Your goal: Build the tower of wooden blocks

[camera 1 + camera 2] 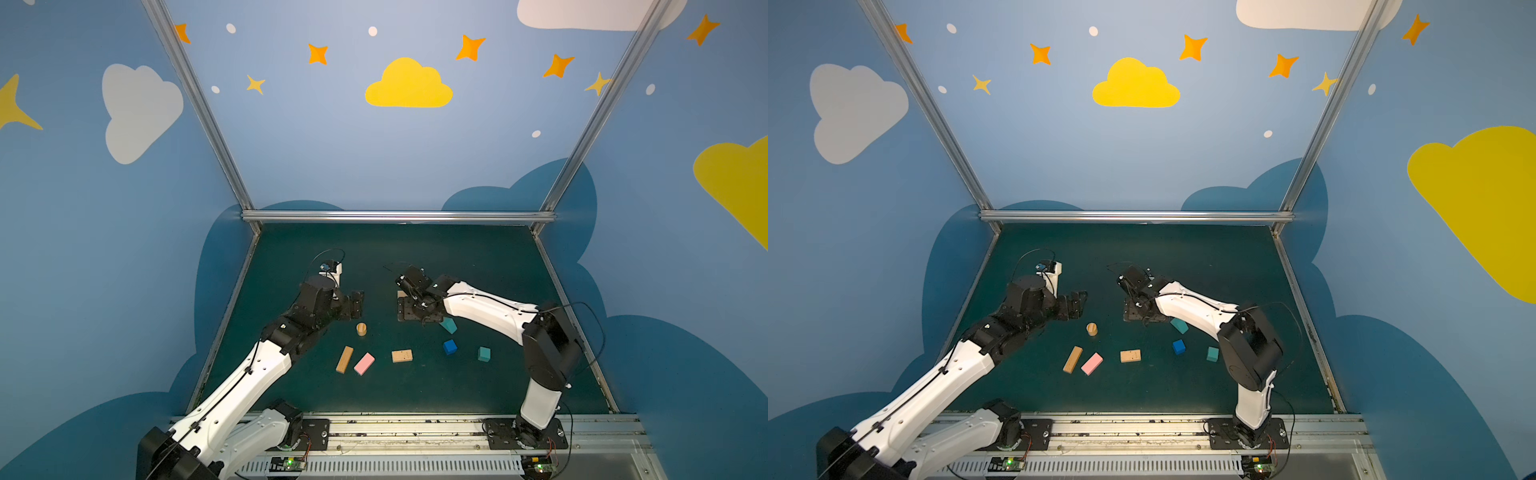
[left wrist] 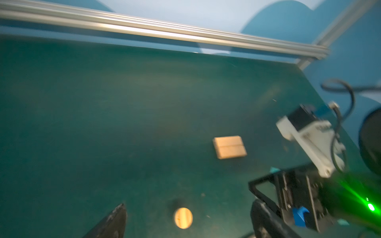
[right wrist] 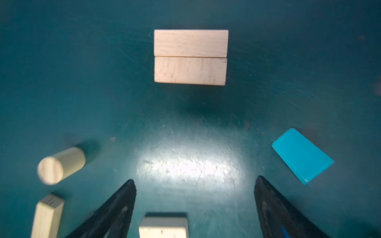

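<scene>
**Base pair at risk of getting knocked apart**

Early stage, prob.: only the tan bar pair [image 3: 190, 56] set down so far, two bars flat, side by side, touching. Right gripper [image 3: 194, 179] spread wide, empty, just beside the pair. Left gripper [image 1: 356, 304] also spread wide, empty, near the pair's other side. All else loose on the mat [image 1: 457, 257], robot-ward of the pair:
- Nearest: teal house piece [image 1: 448, 325], then cylinder [image 1: 361, 328].
- Further off: drilled tan block [image 1: 402, 355], blue cube [image 1: 449, 346], teal cube [image 1: 483, 353], pink bar [image 1: 364, 363], long tan bar [image 1: 344, 359].

Main worries:
- Clipping the pair w/ a wide finger while swinging off → split, wobbly base.
- Tipping the cylinder → rolling away.
- Both arms closing in by the pair → collision.
- Small blocks vs big jaws → easy to grab off-centre & set down skewed.
</scene>
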Tool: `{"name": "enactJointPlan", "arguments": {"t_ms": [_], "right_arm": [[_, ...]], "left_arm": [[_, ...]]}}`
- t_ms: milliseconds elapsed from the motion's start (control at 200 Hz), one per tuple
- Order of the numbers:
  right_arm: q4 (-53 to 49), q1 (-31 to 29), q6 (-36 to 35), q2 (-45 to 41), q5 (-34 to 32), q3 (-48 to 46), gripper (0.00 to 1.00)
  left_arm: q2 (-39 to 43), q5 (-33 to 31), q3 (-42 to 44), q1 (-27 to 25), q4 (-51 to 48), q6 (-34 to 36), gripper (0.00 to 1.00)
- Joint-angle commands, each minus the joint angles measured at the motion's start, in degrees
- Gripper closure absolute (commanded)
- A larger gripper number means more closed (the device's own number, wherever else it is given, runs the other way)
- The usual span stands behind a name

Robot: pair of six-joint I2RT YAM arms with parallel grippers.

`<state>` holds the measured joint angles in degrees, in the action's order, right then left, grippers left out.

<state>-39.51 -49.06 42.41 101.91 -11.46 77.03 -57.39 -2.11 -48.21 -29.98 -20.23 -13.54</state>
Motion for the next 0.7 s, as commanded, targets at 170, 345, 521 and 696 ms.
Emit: {"name": "enactJointPlan", "arguments": {"t_ms": [170, 345, 521, 696], "right_arm": [[7.32, 5.55, -8.25, -16.86, 9.86, -13.24, 0.12], [8.98, 8.39, -9.98, -27.22, 10.79, -20.70, 0.12], [11.75, 11.52, -9.59, -34.11, 12.16, -27.46, 0.12], [14.72, 13.15, -8.93, -35.91, 15.05, -31.09, 0.12]], "left_arm": [[-6.51, -1.30, -10.81, -13.47, -23.29, 1.29, 0.11], [-9.96, -0.57, -11.11, -16.38, -30.75, -3.70, 0.14], [-15.01, 5.37, -9.55, -18.54, -35.03, -7.90, 0.20], [-19.83, 6.37, -8.40, -21.37, -34.81, -9.86, 0.25]]}}
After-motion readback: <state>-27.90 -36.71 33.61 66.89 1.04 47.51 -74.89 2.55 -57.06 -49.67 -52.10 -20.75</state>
